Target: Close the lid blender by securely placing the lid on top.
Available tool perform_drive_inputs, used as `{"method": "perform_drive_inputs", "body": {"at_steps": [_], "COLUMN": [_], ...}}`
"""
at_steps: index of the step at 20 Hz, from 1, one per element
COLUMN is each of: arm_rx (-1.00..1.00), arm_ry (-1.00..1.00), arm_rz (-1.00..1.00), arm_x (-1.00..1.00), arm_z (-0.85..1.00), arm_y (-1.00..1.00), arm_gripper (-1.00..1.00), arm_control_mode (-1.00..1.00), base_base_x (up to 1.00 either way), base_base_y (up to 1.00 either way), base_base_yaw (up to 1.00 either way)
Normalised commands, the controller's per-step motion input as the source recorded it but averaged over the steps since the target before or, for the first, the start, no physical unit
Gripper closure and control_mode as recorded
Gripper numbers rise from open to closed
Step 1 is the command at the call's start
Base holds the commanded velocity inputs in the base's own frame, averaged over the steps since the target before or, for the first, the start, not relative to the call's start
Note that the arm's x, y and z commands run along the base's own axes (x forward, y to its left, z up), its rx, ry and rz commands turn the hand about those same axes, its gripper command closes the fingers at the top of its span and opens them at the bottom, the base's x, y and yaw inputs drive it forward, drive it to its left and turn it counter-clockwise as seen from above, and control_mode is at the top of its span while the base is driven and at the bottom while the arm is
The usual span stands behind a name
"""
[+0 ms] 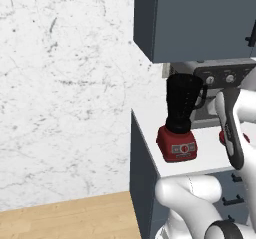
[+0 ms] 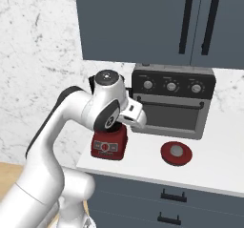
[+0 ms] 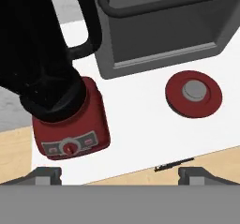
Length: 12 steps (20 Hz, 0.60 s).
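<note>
The blender [image 1: 180, 114] stands at the left end of the white counter [image 3: 136, 134], its dark jar [image 3: 35, 54] open at the top on a boxy red base [image 3: 70, 130]. The lid [image 3: 193, 93], a round red cap with a grey centre, lies flat on the counter to the blender's right, in front of the oven. In the right base view the lid [image 2: 177, 152] is apart from the blender's base [image 2: 109, 145], and my arm hides most of the jar. My gripper [image 3: 121, 174] hovers above the counter's front edge, open, with nothing between its fingers.
A grey oven [image 2: 171, 100] with knobs and a door handle stands against the wall behind the lid. Dark wall cabinets [image 2: 143, 17] hang above it. Drawers with handles [image 2: 172, 195] sit below the counter. Left of the blender the counter ends over wooden floor [image 1: 65, 218].
</note>
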Motion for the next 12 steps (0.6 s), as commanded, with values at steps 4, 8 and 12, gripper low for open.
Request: {"method": "perform_drive_inputs", "body": {"at_steps": [4, 8, 12], "arm_rx": [0.0, 0.0, 0.0], "arm_ry": [-0.07, -0.05, -0.02], "arm_rz": [-0.18, -0.18, -0.15], "arm_x": [-0.01, 0.0, 0.0], "arm_z": [-0.47, -0.54, -0.51], "arm_y": [-0.76, -0.77, -0.75], "arm_gripper": [-1.0, -1.0, -1.0], "arm_control_mode": [-1.0, -1.0, -1.0], "base_base_x": [0.0, 0.0, 0.0], "base_base_y": [0.0, 0.0, 0.0], "base_base_yaw": [0.0, 0.0, 0.0]}}
